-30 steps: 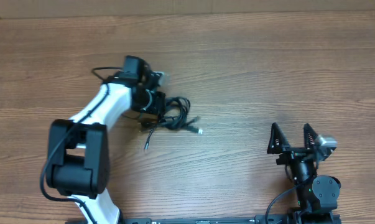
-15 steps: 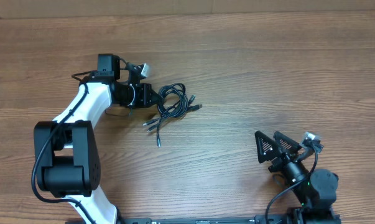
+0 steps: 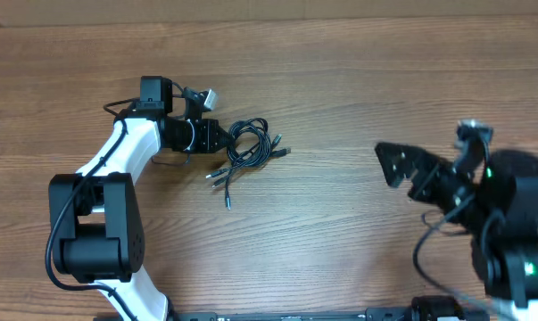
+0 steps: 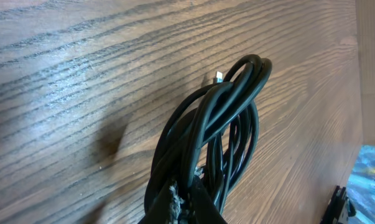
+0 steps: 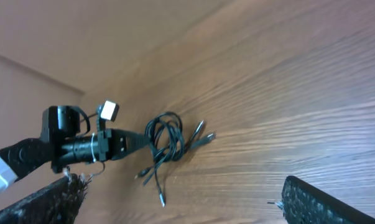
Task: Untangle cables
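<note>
Pinching the cables (image 3: 253, 148), your left gripper (image 3: 220, 138) anchors them; your right gripper (image 3: 409, 172), spread wide, sits well right of them.

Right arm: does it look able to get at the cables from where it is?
Probably yes. Bare table lies between the open right hand and the cables. The left hand grips only their far end, leaving the near loops free.
</note>
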Available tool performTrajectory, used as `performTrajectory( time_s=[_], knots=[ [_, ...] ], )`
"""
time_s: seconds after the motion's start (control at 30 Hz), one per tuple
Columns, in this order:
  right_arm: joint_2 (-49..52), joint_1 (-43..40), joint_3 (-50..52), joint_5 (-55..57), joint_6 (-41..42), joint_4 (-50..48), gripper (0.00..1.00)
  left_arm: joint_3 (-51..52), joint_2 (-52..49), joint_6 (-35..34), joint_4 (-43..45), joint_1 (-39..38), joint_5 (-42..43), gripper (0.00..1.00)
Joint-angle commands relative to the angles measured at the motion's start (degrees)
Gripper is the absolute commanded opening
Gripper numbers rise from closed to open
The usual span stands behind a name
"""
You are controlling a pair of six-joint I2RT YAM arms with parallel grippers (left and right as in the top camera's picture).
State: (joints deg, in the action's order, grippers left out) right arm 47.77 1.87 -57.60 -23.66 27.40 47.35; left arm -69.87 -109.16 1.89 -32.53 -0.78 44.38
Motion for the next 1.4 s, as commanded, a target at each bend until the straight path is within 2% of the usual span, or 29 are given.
performTrajectory(
  time_s=[0.0,0.23,0.63,1.37],
  knots=[
    [6.5,-0.3,-2.0,-3.5,-0.6,-0.4,1.00,-1.4,0.5,-0.8,0.8,-0.6,1.7,0.04],
    [17.7,-0.3,-2.0,-3.5,-0.7,2.9,1.00,-1.4,0.5,-0.8,1.3,-0.8,1.5,0.04],
    [30.0,-0.3,-2.0,-3.4,-0.7,2.9,1.00,-1.4,0.5,-0.8,1.3,-0.8,0.0,0.04],
    [32.4,-0.3,-2.0,-3.4,-0.7,2.9,1.00,-1.4,0.5,0.2,0.9,-0.8,1.5,0.04]
  ],
)
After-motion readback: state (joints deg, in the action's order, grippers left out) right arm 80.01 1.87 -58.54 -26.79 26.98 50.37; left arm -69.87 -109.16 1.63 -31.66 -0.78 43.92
